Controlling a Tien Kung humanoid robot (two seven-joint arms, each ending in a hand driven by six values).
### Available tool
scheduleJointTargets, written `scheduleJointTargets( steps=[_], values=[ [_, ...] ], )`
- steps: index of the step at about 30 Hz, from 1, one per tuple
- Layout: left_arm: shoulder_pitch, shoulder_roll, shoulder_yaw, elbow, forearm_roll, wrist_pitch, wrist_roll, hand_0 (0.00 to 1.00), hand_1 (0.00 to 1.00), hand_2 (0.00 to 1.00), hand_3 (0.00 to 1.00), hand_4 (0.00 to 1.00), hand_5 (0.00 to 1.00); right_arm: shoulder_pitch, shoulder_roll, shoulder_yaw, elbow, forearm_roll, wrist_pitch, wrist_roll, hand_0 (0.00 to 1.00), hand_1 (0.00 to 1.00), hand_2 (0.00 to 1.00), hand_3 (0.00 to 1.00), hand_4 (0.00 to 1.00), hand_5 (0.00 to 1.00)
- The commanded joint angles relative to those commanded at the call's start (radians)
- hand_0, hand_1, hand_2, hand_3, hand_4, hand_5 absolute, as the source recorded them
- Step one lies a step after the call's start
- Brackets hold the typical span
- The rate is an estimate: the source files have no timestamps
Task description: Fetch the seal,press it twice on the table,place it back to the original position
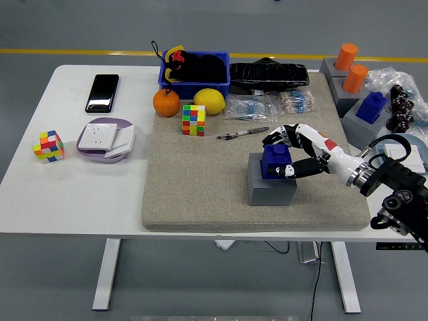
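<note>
Bright, even overhead light, soft shadows, sharp focus throughout.

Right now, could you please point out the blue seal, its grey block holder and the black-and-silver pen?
Blue seal [273,162], head view, its front face.
Grey block holder [267,190], head view, its front side.
Black-and-silver pen [242,133], head view, mid-barrel.

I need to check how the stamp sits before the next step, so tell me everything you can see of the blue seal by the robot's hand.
The blue blocky seal looks like moulded plastic, with a narrower knob on top of a wider body. It stands upright in the top of a grey block holder on the beige felt mat, right of centre. The robot's right hand is around it: fingers curve behind it and the thumb sits across its front side. Whether the grip is tight cannot be told. Its underside is hidden.
</note>
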Motion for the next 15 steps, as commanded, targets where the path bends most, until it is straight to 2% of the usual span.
scheduleJointTargets(
  steps=[1, 6, 7, 12, 13, 15],
  values=[
    [0.000, 0.000, 0.000, 0.000, 0.000, 0.000, 0.000, 0.793, 0.747, 0.737, 0.775, 0.798, 0.475, 0.000, 0.000, 0.000, 0.000, -0.001, 0.001, -0.001, 0.687, 0.686, 0.697, 0.705, 0.998, 0.002],
    [-0.001, 0.000, 0.000, 0.000, -0.001, 0.000, 0.000, 0.793, 0.747, 0.737, 0.775, 0.798, 0.475, 0.001, 0.000, 0.000, 0.002, -0.009, 0.002, -0.001, 0.687, 0.686, 0.697, 0.705, 0.998, 0.002],
    [-0.001, 0.000, 0.000, 0.000, -0.001, 0.000, 0.000, 0.793, 0.747, 0.738, 0.774, 0.798, 0.475, 0.001, 0.000, 0.000, 0.003, -0.009, 0.002, -0.001, 0.804, 0.748, 0.764, 0.760, 0.998, 0.010],
    [-0.001, 0.000, 0.000, 0.000, -0.001, 0.000, 0.000, 0.793, 0.747, 0.738, 0.774, 0.798, 0.475, 0.002, 0.000, -0.001, 0.006, -0.003, 0.007, -0.006, 0.804, 0.748, 0.764, 0.760, 0.998, 0.010],
    [-0.001, 0.000, 0.000, 0.000, -0.001, 0.000, 0.000, 0.792, 0.747, 0.737, 0.775, 0.798, 0.473, 0.002, 0.000, -0.001, 0.006, -0.002, 0.008, -0.006, 0.909, 0.855, 0.855, 0.843, 0.998, 0.214],
    [-0.001, 0.000, 0.000, 0.001, -0.001, 0.000, 0.000, 0.792, 0.747, 0.737, 0.775, 0.798, 0.473, 0.002, 0.000, -0.001, 0.006, -0.002, 0.012, -0.004, 0.909, 0.855, 0.855, 0.843, 0.998, 0.214]
  ],
)
